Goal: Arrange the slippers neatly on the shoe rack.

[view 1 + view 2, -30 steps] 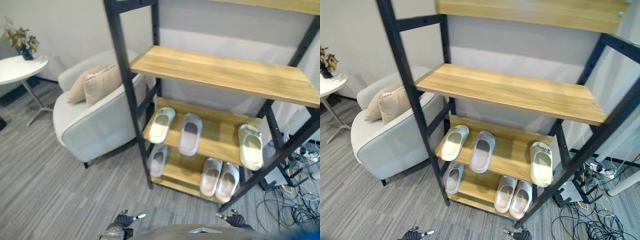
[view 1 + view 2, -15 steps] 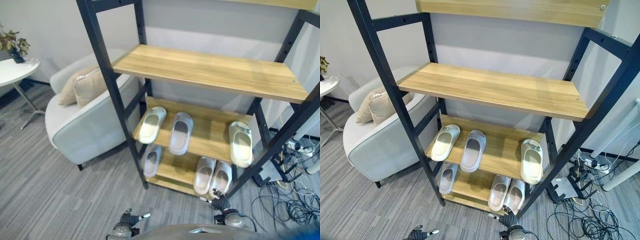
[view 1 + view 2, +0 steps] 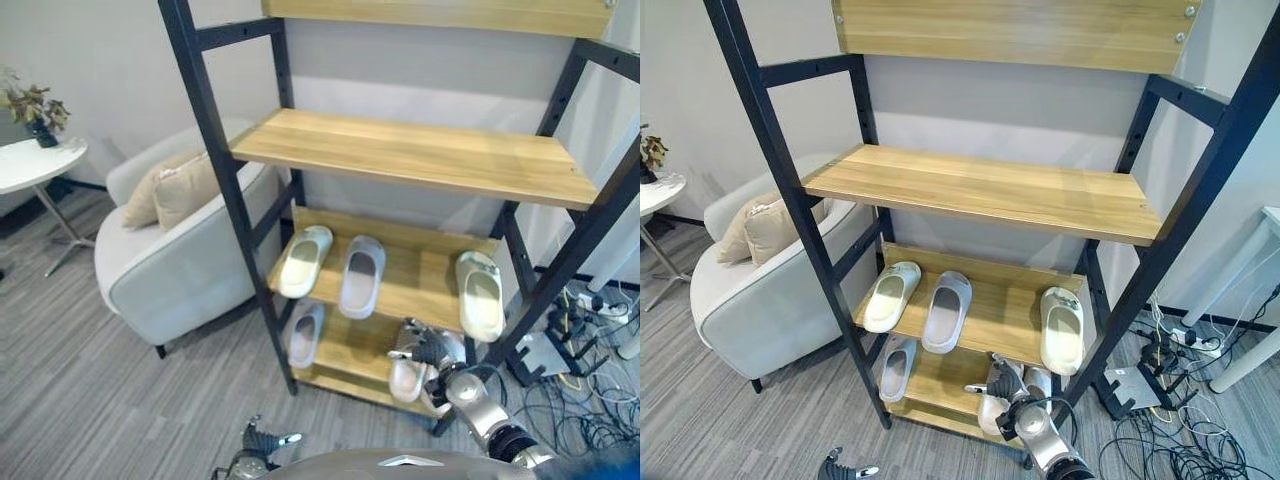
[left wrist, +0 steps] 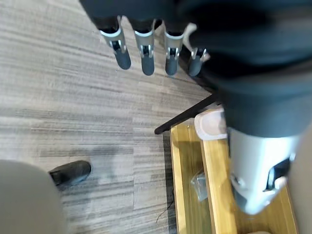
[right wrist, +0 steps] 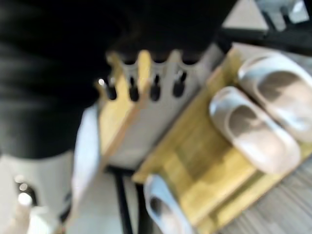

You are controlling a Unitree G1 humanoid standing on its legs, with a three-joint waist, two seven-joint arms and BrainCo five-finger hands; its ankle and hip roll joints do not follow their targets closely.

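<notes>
The shoe rack [image 3: 240, 250] carries six slippers on its two lowest shelves. On the middle shelf [image 3: 420, 275], a cream slipper [image 3: 303, 260] and a grey slipper [image 3: 361, 276] lie side by side toward the left end, toes to the back wall, while a second cream slipper [image 3: 480, 295] sits alone at the right end, well apart from its likely mate. On the bottom shelf [image 3: 345, 345] a single grey slipper [image 3: 305, 333] lies at the left end and a pale pair [image 3: 992, 408] lies together at the right end. The colours are split between shelves and ends, so the arranging looks unfinished.

The right hand [image 3: 425, 350] reaches in at the front edge of the bottom shelf, in front of the pale pair; its fingers look loosely spread and hold nothing, probably readied to take one of that pair. The hand hides much of the pair in the head views; the right wrist view shows both [image 5: 263, 124] lying close together.

The left hand [image 3: 262, 440] hangs low by the floor, its fingers [image 4: 145, 53] straight and empty.

An armchair [image 3: 180, 260] stands just left of the rack.
</notes>
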